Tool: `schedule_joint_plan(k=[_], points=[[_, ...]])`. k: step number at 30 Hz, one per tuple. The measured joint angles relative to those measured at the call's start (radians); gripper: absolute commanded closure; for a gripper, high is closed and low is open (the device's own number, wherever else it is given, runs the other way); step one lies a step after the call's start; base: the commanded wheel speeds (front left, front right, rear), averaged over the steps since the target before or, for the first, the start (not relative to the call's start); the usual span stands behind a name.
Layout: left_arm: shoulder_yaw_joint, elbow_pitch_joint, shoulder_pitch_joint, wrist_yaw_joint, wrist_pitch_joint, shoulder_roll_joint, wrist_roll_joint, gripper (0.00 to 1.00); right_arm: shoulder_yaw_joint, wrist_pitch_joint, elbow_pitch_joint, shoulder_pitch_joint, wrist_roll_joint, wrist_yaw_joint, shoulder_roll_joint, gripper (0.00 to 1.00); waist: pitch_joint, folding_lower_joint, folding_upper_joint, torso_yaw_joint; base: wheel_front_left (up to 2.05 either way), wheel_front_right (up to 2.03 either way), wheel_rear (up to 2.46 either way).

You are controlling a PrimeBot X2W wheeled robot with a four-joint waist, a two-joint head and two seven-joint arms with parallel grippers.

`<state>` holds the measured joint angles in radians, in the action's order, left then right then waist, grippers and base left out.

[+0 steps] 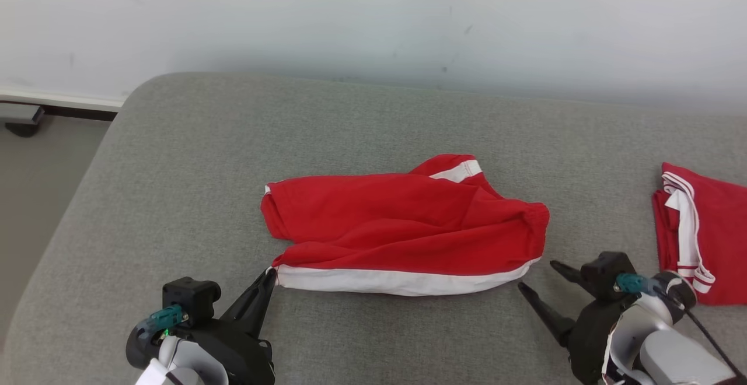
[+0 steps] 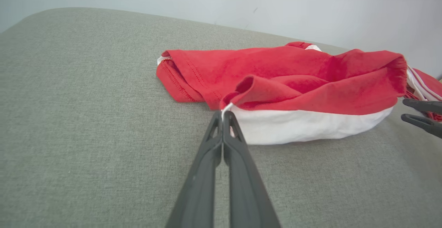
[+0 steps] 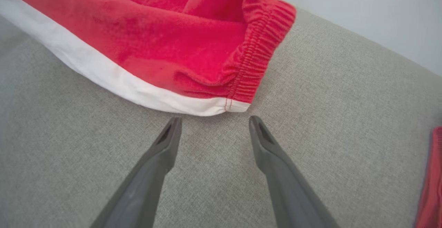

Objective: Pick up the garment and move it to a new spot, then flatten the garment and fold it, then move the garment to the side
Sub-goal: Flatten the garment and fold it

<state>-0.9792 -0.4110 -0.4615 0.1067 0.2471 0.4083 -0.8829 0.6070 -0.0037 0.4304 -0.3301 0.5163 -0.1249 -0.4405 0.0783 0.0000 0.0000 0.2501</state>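
surface: grey cushion (image 1: pixel 175 169) with a rounded far-left corner
garment (image 1: pixel 402 221): red, with a white band (image 1: pixel 397 280) along its near side; it lies loosely bunched at the middle of the cushion, closer to the near edge than the far one
long axis: left to right, roughly parallel to the cushion's near edge, with the gathered elastic waistband (image 3: pixel 255 58) at the right end
left gripper (image 2: pixel 222 114): fingers pressed together on the near-left corner of the white band, a sliver of white cloth pinched at the tips
right gripper (image 3: pixel 214 118): fingers spread with nothing between them, tips just short of the near-right corner where band meets waistband, not touching the cloth
key relation: the garment lies straight ahead of both grippers, each facing one end of its near side; the left has its corner, so the right is the arm nearer the free corner
judged step: taking the second corner before stretching flat; a short push forward should bring that corner between the spread fingers
bystander: second red garment (image 1: pixel 712 239) at the cushion's right edge, well apart
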Motion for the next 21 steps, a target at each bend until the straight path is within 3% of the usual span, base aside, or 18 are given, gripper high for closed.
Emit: schedule_joint_plan(k=[21], points=[[0.009, 0.003, -0.008, 0.008, 0.000, -0.024, 0.014, 1.00, 0.022, 0.075, 0.106, -0.090, -0.024, 0.000, 0.009, 0.00, 0.037, 0.0000, 0.0000, 0.057, 0.00, 0.00, 0.00]])
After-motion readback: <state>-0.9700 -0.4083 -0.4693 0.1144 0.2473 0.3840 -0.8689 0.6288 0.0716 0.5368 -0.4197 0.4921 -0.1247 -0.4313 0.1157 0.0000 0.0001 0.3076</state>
